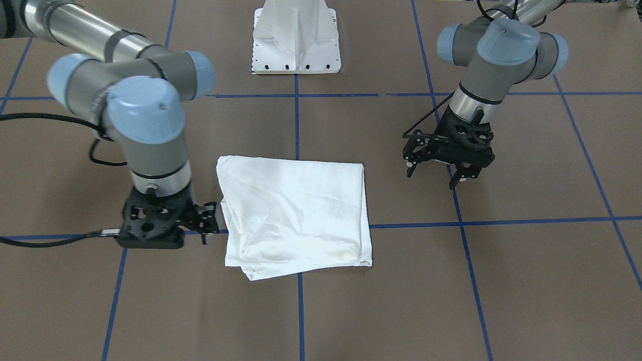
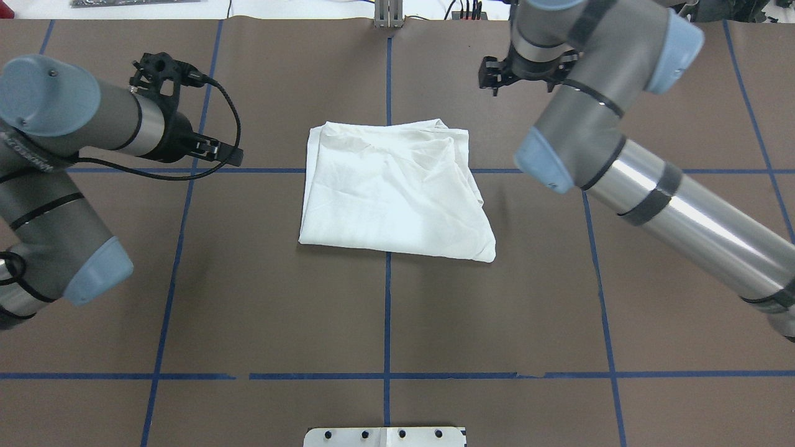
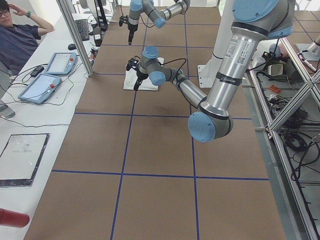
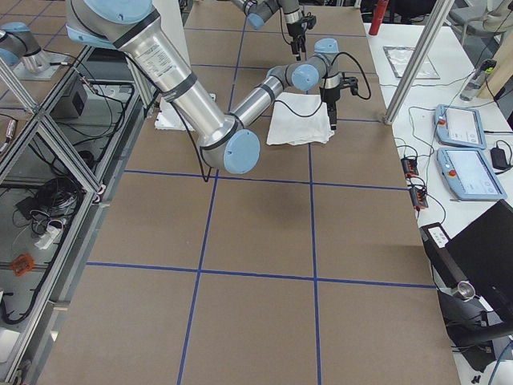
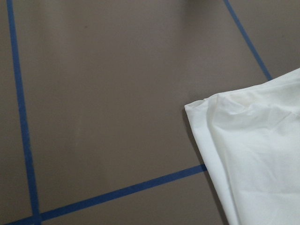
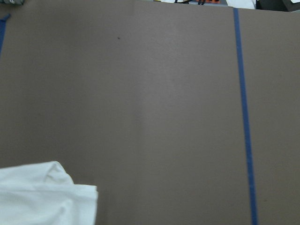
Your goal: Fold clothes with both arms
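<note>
Right tool (image 1: 208, 223) hangs low just beside the folded white T-shirt (image 1: 296, 210) mid-desk (image 1: 526, 281), empty, spread. Left tool (image 1: 432, 178) is well apart, spread, empty. Probably between folds or finished; another fold needs both tools pinching one edge's corners.

Light: bright, even, from overhead | Shadows: soft, faint around white folded cotton T-shirt (image 2: 397, 192) on brown matte worktop (image 2: 248, 279) | Glare: streak along right arm's silver-grey metal tube (image 2: 695, 217); shirt nearly overexposed | Focus: wrist views slightly soft
</note>
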You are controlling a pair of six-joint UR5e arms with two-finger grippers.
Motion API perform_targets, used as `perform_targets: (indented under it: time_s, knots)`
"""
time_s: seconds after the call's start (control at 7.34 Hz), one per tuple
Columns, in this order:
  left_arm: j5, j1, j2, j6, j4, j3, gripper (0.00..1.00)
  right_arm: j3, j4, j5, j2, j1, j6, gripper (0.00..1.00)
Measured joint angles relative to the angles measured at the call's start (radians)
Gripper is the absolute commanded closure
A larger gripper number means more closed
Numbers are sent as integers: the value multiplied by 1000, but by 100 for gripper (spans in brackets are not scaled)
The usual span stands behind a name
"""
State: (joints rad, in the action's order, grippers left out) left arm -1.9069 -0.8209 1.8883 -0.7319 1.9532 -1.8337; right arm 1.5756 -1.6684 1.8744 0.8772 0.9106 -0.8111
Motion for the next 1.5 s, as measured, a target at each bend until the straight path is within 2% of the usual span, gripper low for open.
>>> perform_targets:
  time_s: [0.27, 0.55, 0.68, 0.95, 1.23, 1.5]
  knots:
    - [-91, -119, -180, 213, 4, -84, 0, 164, -67, 116, 215, 144, 303, 0]
    - [-233, -316, -351, 451, 11, -112, 0, 238, -70, 220, 425, 270, 515, 0]
    - [-275, -387, -419, 504, 11, -112, 0, 274, -69, 254, 529, 324, 571, 0]
    - [-300, -445, -488, 533, 10, -74, 0, 324, -57, 285, 703, 407, 616, 0]
    - [-309, -483, -511, 547, 10, -52, 0, 332, -38, 349, 799, 477, 725, 0]
    - [-368, -544, -549, 647, 12, -27, 0, 333, -33, 398, 871, 541, 831, 0]
